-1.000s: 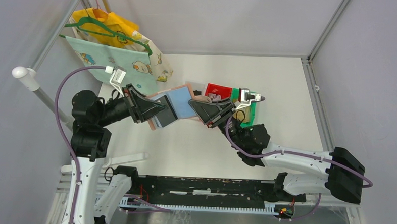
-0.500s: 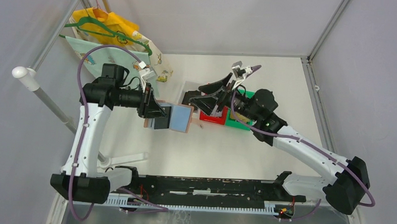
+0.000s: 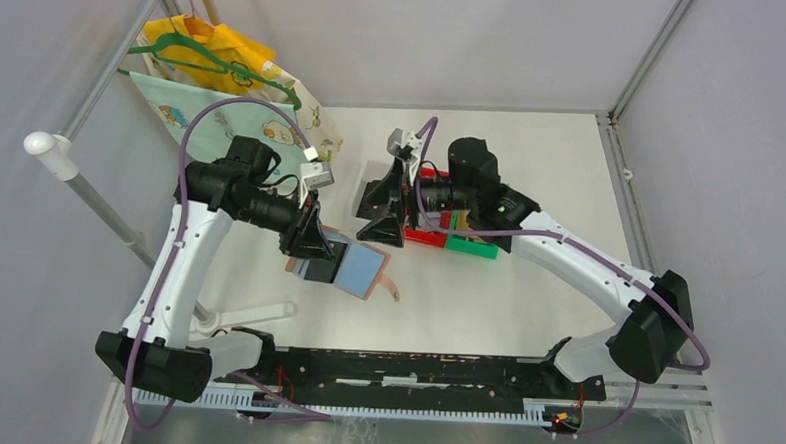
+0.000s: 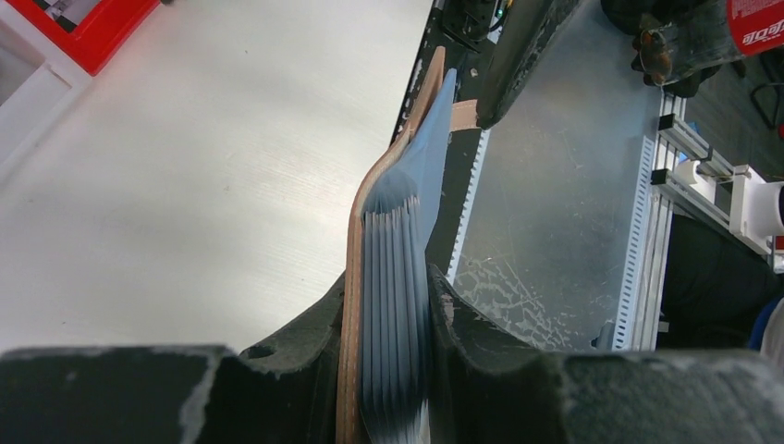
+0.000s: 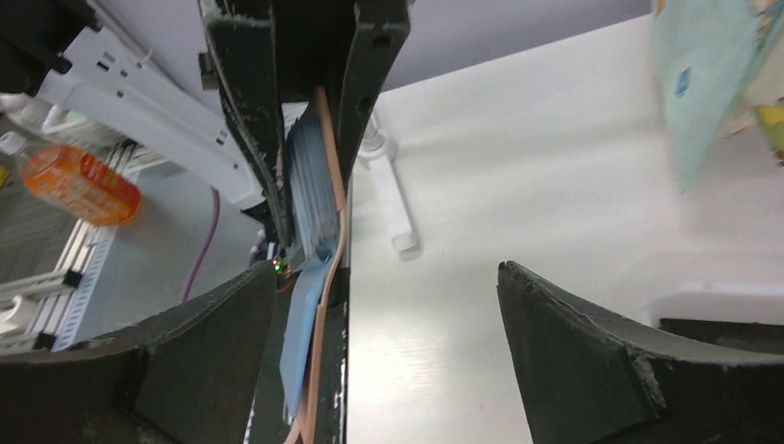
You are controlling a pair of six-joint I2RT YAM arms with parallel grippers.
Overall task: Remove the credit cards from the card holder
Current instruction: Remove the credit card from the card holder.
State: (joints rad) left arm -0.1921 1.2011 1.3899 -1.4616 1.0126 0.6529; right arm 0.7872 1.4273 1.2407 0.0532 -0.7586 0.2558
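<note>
Impossible to tell credit cards from pockets in the tightly packed card holder [image 4: 393, 277]; cut off by the bottom edge in both wrist views. Partly hidden behind the right gripper [image 3: 381, 214], toward the far edge of the table [image 3: 532, 158]: red bin [image 3: 426, 236], green bin [image 3: 471, 247]. Blurred at top right of right wrist view: hanging cloth [image 5: 712, 83].

Your card holder [image 3: 363, 272] hangs open left of centre, its light blue pockets fanned against the reddish-brown cover.
</note>
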